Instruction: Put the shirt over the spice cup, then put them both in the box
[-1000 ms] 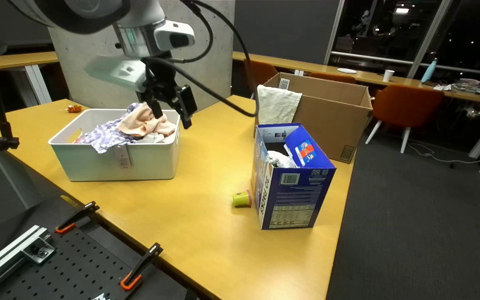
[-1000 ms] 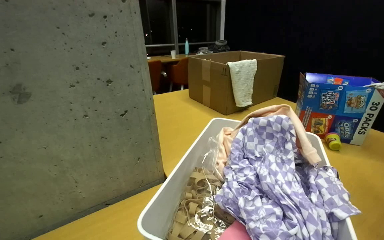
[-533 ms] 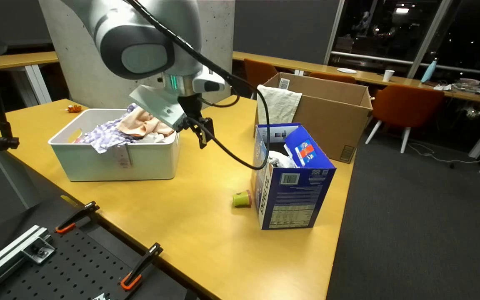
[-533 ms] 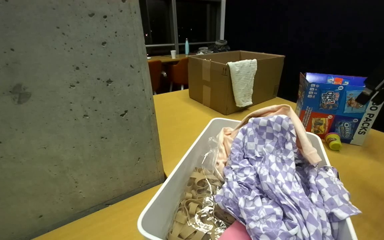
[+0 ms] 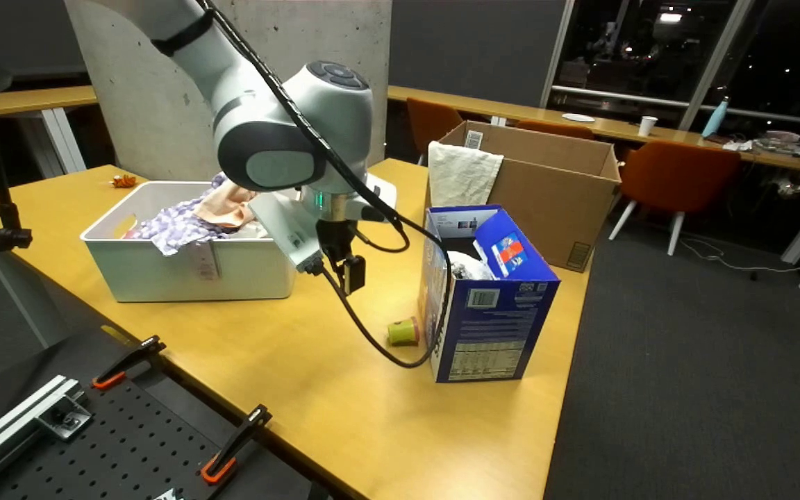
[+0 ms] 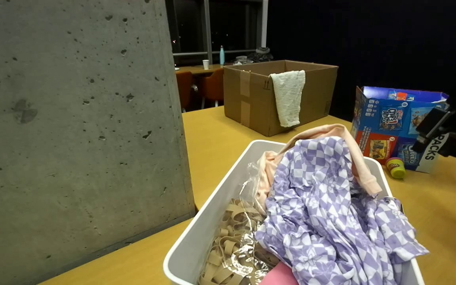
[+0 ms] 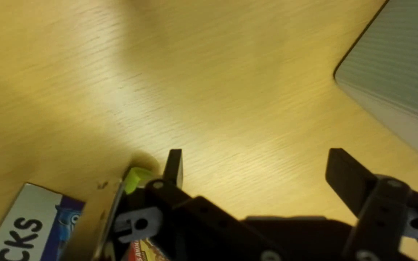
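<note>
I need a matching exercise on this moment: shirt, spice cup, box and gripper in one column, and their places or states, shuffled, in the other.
Column one
1) shirt
2) spice cup
3) box
4) gripper

Column two
A) open above the table, holding nothing
B) brown cardboard, with a pale cloth hanging over its edge
C) peach, in the bin along with a purple checked cloth
D) yellow-green, on the table beside the blue printed carton

Right pairs: 1-C; 2-D; 3-B; 4-A
</note>
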